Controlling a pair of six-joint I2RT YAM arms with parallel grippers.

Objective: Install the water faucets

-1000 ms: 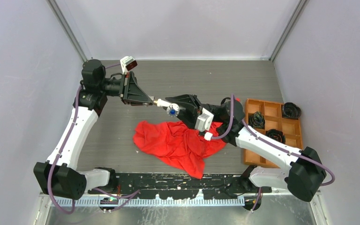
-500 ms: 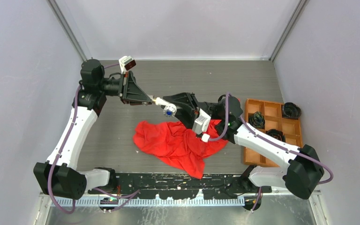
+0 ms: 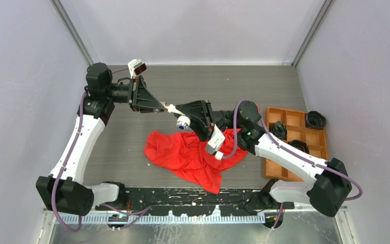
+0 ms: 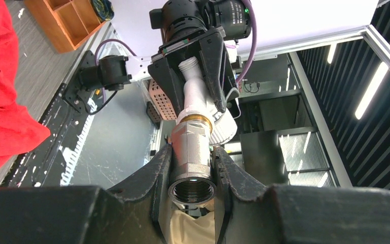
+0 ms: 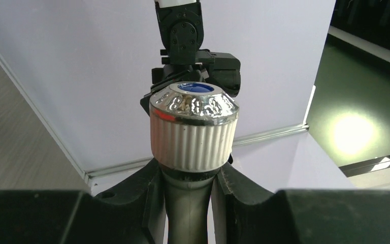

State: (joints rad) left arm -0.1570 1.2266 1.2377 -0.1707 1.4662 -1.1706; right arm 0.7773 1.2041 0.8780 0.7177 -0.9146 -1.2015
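The tap hangs in mid-air above the table, left of centre in the top view, bridged between the two arms and just past the upper edge of the cloth. The left gripper is pinched on the grey fitting, whose open threaded mouth faces its own camera. A brass ring sits where the fitting meets the white body. The right gripper is pressed onto the neck under the ribbed knob, one finger on each side. Bare table lies behind the joined grippers up to the back wall, and also to the left of the cloth. The left arm's upper joint stands close to the left wall. The tray sits at the right edge, well apart from the tap, with the right forearm crossing beside its lower left corner. Against a second ago, the left arm holds the same place while the right wrist has rolled. Its camera block has swung lower over the cloth. The knob has dipped slightly down and left and shows less of its blue face. The right elbow has barely moved. Both grips are as they were.
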